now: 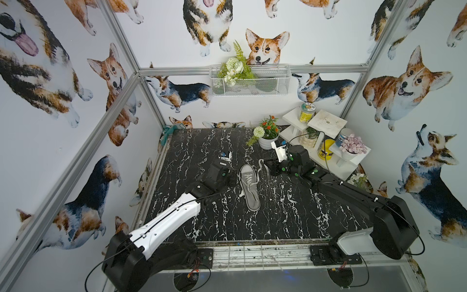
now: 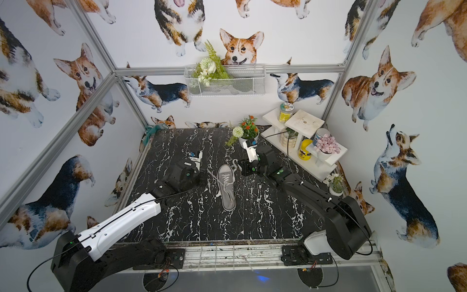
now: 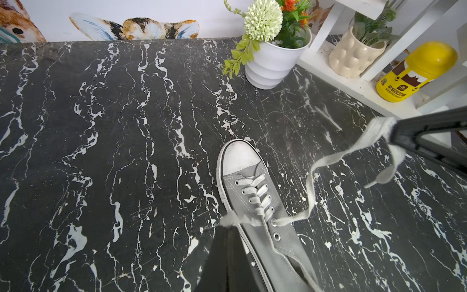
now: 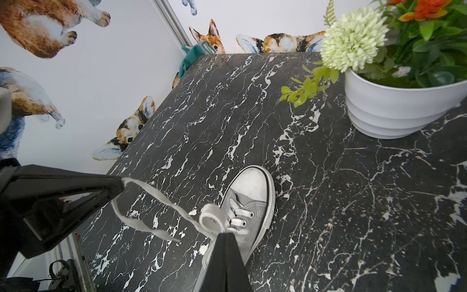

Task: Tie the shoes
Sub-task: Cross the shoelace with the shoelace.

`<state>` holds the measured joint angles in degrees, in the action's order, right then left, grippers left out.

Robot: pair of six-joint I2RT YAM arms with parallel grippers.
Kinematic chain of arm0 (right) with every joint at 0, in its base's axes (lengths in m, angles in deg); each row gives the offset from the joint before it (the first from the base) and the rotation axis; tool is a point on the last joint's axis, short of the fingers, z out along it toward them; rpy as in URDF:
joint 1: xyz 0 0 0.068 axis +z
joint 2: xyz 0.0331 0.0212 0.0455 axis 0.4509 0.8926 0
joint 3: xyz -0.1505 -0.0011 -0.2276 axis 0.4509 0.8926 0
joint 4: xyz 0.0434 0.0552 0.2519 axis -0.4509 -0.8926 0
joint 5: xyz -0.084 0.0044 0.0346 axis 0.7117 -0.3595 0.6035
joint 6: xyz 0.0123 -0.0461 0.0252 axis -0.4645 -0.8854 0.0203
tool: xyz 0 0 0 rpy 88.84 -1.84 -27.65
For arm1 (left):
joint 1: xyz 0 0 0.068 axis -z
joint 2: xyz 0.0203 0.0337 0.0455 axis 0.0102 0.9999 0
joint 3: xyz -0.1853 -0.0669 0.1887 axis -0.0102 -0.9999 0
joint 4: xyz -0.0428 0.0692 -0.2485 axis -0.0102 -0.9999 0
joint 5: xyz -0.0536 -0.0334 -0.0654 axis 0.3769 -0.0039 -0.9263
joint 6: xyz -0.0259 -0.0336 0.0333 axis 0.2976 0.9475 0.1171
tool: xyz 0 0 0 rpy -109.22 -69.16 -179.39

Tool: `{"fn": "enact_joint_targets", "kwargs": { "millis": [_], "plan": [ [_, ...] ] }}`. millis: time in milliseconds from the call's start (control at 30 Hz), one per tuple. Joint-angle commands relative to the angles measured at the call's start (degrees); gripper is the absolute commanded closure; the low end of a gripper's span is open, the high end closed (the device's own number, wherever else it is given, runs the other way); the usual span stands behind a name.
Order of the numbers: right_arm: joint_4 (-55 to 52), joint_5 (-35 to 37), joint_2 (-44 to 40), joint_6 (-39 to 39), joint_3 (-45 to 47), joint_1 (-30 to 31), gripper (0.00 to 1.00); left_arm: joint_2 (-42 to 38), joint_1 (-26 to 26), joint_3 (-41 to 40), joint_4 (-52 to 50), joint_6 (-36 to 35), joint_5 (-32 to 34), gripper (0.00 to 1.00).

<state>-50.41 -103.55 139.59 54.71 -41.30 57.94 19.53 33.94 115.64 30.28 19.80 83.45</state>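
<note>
Currently the shoe point(image 1: 249, 187) lies sole-down near the centre of the black marble table point(image 1: 202, 215), toe cap toward the back wall, heel toward the arm bases. Both top views show it between the two arms. L side: the left gripper point(image 3: 228, 226) sits just beside the shoe's edge, approx. level w/ the upper eyelets. Its jaws are pressed together on the left lace point(image 3: 236, 220), and in its wrist view only a tuft shows at the tips. R side: the right gripper point(image 4: 225, 233) has its jaws pinched on the right lace point(image 3: 328, 159). That lace runs slack and wavy from an upper eyelet up to the tips, folds there, and drops its free end toward the table. Status, as I read it: lacing through the eyelets is in place, though one eyelet nearest the opening looks empty, and each lace is picked up and drawn out to its own side. No crossing, knot or loops visible over the tongue. Remaining, by my judgement: cross the laces, make the first knot, form loops, tie the bow, pull tight, i.e. nearly the whole tying sequence. Note: a white flower pot point(image 1: 267, 142) and a white shelf point(image 1: 326, 121) stand near the right arm, so clearance there looks limited.
</note>
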Motion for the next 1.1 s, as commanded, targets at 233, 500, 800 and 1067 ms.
{"fn": "enact_joint_targets", "kwargs": {
  "millis": [233,500,800,1067],
  "plan": [
    [3.59,-1.01,6.64,1.68,-7.26,3.36,1.0,-5.21,-0.13,-3.65,-4.31,1.08,-3.0,1.0],
    [5.08,-4.65,18.27,2.03,-14.61,7.22,1.0,-9.94,-0.16,-10.36,-2.9,4.07,-7.54,1.0],
    [4.9,-9.59,28.5,1.7,-20.75,10.6,1.0,-13.22,-0.15,-14.35,-2.82,6.32,-8.04,1.0],
    [7.63,-9.77,36.16,5.08,-24.45,11.49,1.0,-14.44,-0.16,-16.91,-2.29,7.96,-9.5,1.0]
  ]
}}
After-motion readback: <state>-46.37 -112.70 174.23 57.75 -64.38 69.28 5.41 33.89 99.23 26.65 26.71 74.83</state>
